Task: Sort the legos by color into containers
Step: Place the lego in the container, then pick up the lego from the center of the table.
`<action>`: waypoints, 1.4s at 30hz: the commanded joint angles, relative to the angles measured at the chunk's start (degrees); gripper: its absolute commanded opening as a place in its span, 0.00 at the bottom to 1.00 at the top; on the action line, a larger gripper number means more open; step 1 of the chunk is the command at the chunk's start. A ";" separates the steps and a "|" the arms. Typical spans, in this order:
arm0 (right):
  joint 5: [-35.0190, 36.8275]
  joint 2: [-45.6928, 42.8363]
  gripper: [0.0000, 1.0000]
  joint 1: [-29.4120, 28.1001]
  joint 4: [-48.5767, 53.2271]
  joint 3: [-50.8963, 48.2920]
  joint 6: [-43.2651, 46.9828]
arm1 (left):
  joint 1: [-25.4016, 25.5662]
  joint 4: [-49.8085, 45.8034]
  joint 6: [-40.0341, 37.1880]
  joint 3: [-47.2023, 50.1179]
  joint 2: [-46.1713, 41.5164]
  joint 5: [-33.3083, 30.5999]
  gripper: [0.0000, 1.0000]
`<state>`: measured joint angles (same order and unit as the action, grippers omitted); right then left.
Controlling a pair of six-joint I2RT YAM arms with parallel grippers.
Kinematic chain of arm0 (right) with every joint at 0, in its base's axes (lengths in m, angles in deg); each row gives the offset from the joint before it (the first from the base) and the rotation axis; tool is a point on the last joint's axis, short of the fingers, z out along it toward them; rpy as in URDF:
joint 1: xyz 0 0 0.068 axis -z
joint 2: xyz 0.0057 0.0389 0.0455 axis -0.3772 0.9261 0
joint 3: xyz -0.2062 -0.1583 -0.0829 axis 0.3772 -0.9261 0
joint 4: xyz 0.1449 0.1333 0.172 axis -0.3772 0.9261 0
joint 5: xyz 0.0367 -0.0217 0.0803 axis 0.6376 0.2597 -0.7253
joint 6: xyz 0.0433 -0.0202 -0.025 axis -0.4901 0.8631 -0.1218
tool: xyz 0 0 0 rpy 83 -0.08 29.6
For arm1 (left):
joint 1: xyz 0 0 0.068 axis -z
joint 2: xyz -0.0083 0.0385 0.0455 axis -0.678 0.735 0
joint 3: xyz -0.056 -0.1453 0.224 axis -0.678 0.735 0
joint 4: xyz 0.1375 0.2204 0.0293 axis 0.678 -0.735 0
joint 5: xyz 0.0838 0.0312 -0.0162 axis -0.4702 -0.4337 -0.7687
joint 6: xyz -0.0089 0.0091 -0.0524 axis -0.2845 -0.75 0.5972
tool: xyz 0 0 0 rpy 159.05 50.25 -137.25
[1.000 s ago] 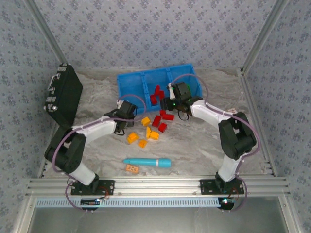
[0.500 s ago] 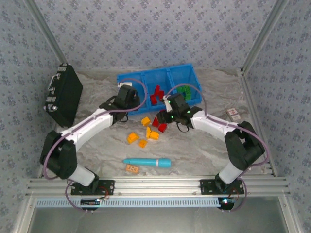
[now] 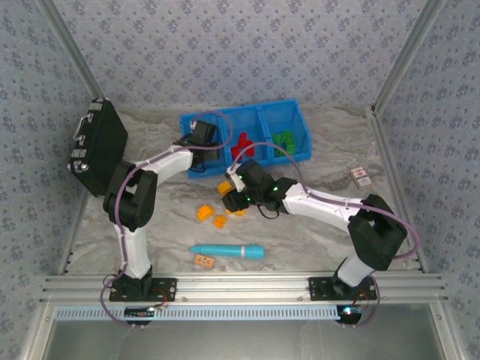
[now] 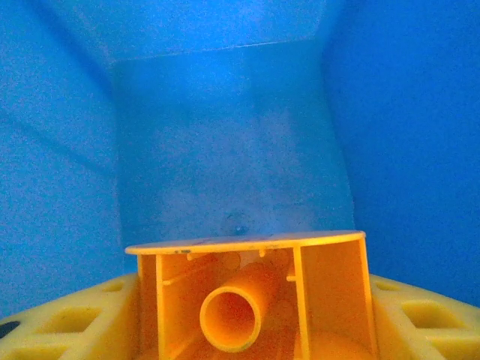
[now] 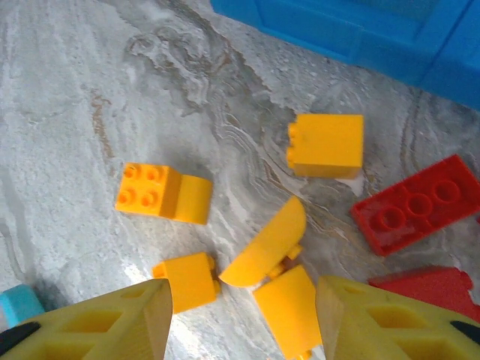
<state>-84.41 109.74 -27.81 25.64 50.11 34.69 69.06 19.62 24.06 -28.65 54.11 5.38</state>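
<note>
Two arms, one three-compartment blue tray, one black case, one cyan cylinder, at least five orange legos

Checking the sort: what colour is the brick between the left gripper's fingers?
Orange-yellow brick, clearest in the left wrist view.

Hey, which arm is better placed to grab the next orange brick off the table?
Right. The right gripper hangs open above the loose orange bricks, while the left gripper is inside the blue bin, with an orange brick between its fingers.

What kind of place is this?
Probably a robot testing booth: a left arm and right arm bolted to a metal rail, patterned walls boxing in the table, and legos beside a blue sorting bin.
</note>
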 commanded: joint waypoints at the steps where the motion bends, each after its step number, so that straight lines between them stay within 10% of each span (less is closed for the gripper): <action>1: 1.49 2.60 0.55 -0.97 -0.28 2.22 1.00 | -0.68 1.11 0.73 -3.51 0.46 1.63 0.65; 14: 0.29 10.34 0.55 1.21 -1.19 8.98 -0.27 | -0.83 3.39 -0.18 -3.08 -1.78 7.38 0.81; 42: 5.05 23.97 0.57 2.65 9.58 21.18 -2.19 | -0.93 -2.68 -5.15 10.36 -40.77 7.44 0.89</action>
<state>-81.85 131.95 -25.06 31.34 68.78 34.08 67.97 19.05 19.93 -18.36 18.13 14.08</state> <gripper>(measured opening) 0.569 0.894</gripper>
